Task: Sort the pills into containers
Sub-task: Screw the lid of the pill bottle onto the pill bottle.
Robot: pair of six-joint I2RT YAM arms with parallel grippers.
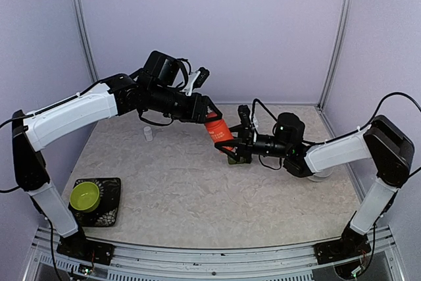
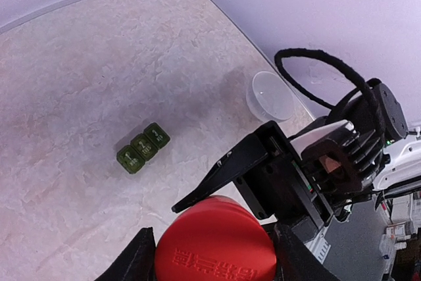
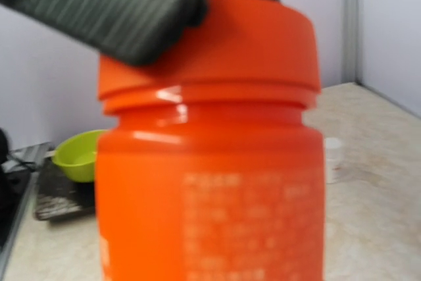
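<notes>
Lid-opening step, by the look of it: the orange bottle (image 1: 220, 131) is being clamped at its body by the right gripper (image 1: 235, 143), with its cap (image 2: 215, 245) being pinched by the left gripper (image 1: 210, 120). The green pill box (image 2: 143, 149) is sitting on the desk (image 2: 79, 83) below, and no pills are being shown yet. A twist-off is being called for next.

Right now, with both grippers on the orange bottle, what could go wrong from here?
1. The orange bottle hangs tilted in the air, with the left gripper on its lid and the right gripper on its body. If the lid pops off, its contents may scatter over the table.
2. The pill box cells look shut, so anything poured could bounce off.
</notes>
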